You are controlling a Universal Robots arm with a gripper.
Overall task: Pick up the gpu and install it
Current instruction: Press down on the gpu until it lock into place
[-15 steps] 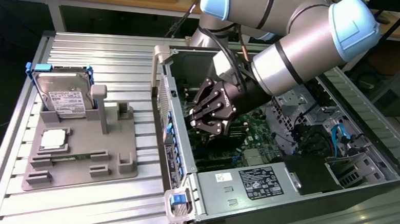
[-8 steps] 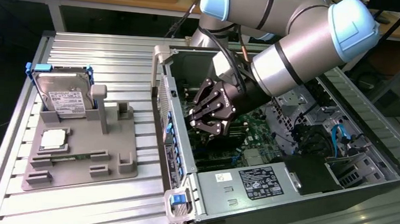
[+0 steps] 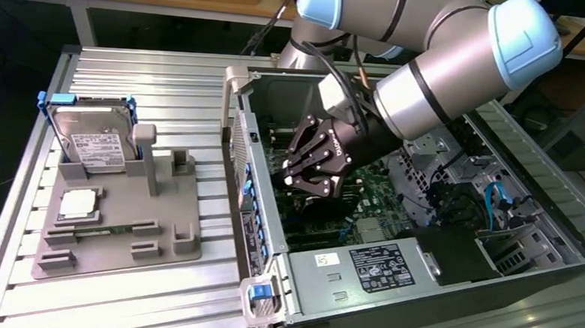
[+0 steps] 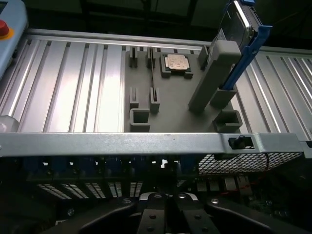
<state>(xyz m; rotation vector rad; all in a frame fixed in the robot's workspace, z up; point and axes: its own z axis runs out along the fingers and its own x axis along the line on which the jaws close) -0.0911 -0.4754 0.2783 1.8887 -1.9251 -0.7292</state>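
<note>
Claw (image 3: 306,181) pressed together, sunk inside the open computer case (image 3: 239,131) above the green motherboard (image 3: 371,191). Seen from the exterior view: dark flat piece just under the fingertips, taken for the gpu (image 3: 322,209), low among the boards; cannot tell whether pinched or merely touched. Near end of the case taken up by the power supply (image 3: 367,269). Seen from the wrist view: fingers (image 4: 155,214) meeting in the middle, and beyond them the case's metal side rail (image 4: 146,144). Past that rail the grey fixture (image 4: 170,107) on the ribbed table (image 4: 73,83), holding the hard drive (image 4: 236,22) upright and the CPU chip (image 4: 176,63) lying flat. Tight room around the claw between case wall and drive cages; open table on the exterior view's left.
</note>
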